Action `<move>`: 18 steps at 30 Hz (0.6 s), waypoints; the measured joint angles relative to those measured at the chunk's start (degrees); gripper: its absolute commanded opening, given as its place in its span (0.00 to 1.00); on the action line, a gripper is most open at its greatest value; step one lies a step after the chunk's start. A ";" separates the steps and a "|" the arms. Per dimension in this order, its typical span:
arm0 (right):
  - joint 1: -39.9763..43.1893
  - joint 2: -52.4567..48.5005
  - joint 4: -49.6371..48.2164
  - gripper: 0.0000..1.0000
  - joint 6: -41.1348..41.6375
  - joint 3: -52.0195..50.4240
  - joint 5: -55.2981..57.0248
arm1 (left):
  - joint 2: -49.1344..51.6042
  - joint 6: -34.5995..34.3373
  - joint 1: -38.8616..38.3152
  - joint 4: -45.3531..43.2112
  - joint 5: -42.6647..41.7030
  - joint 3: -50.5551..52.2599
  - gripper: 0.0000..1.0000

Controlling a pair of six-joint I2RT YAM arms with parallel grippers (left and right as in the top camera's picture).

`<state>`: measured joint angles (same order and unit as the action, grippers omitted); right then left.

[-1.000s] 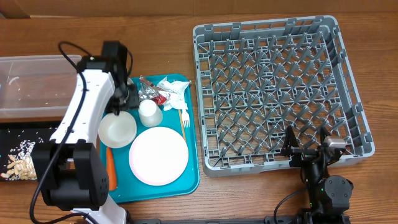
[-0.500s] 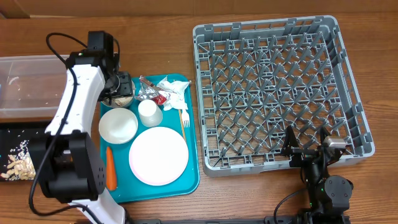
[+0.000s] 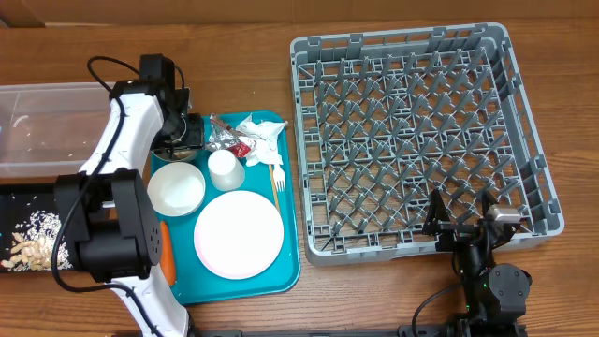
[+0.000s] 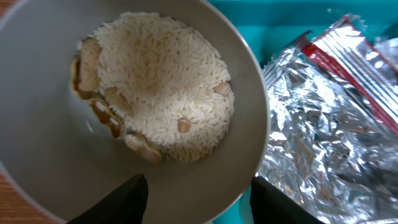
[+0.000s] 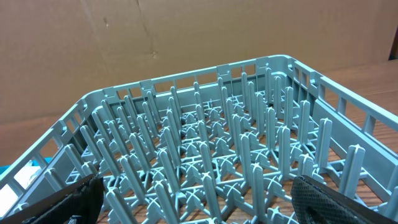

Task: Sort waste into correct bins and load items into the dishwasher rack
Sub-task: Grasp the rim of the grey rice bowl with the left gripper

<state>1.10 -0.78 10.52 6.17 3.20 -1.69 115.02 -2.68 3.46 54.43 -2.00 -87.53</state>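
A small white bowl (image 4: 155, 99) holding rice and nut scraps (image 4: 161, 93) sits at the far left corner of the teal tray (image 3: 281, 271). My left gripper (image 4: 199, 205) (image 3: 184, 139) is open and straddles its rim, one finger (image 4: 124, 199) inside, the other outside beside the foil wrappers (image 4: 329, 137) (image 3: 223, 138). On the tray lie an empty white bowl (image 3: 176, 189), a cup (image 3: 226, 170), the plate (image 3: 239, 234), a fork (image 3: 278, 176), a napkin (image 3: 260, 131) and a carrot (image 3: 168, 257). My right gripper (image 5: 208, 205) (image 3: 460, 208) is open and empty at the near edge of the dishwasher rack (image 3: 421, 140) (image 5: 205, 143).
The clear tub (image 3: 47, 126) stands left of the tray, with the black tray (image 3: 28, 201) in front of it holding pale scraps (image 3: 28, 245). My left arm (image 3: 122, 159) reaches along the tray's left side. A brown wall rises behind the rack in the right wrist view.
My left arm has lowered its gripper to the rice bowl. The right arm has not moved.
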 measured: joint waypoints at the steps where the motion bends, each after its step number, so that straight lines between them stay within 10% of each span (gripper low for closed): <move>1: 0.00 0.00 0.02 1.00 0.00 0.00 0.00 | 0.33 0.13 0.00 -0.09 -0.15 0.00 0.55; 18: 0.00 0.00 0.00 1.00 -0.02 0.00 0.02 | 1.49 0.35 -0.11 -0.61 0.72 0.00 0.32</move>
<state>1.10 -0.78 10.52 6.15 3.20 -1.67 116.51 -2.33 3.36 53.82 -1.28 -87.53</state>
